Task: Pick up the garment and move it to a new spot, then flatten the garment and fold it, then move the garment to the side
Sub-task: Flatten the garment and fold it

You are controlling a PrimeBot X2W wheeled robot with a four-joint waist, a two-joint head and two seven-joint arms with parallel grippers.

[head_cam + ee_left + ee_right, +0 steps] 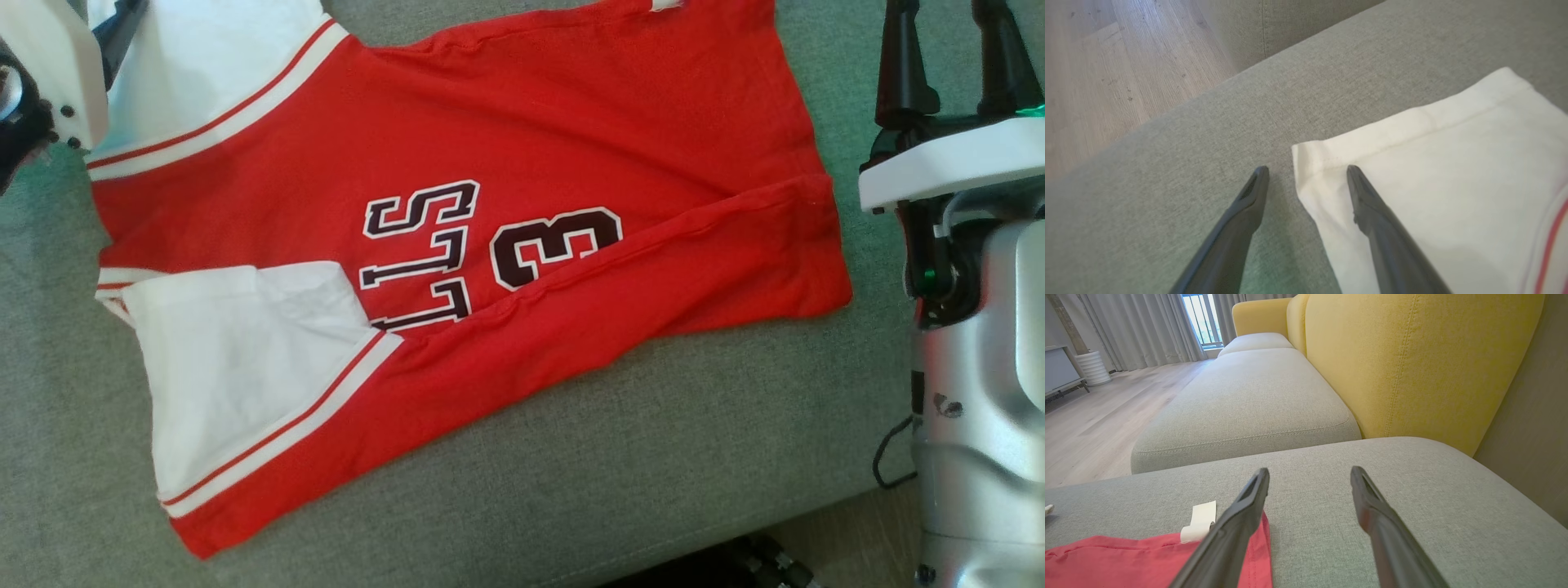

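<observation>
The garment (522, 155) is a red jersey with white sleeves and dark lettering, spread on the grey sofa cushion (588, 482). Its near long edge is folded over the body, and a white sleeve (245, 367) lies at the lower left. My left gripper (1306, 169) is open just above the other white sleeve's corner (1433, 183), one finger over the fabric and one over the cushion. My right gripper (1309, 471) is open and holds nothing; it stands at the red hem corner (1126, 559) by a white label (1202, 518). In the head view the right gripper (951, 49) is at the top right.
A yellow backrest (1412, 363) rises behind the cushion, and another grey seat (1249, 396) lies beyond it. Wooden floor (1094, 61) runs past the cushion's edge. My silver body (980, 408) stands at the lower right of the head view.
</observation>
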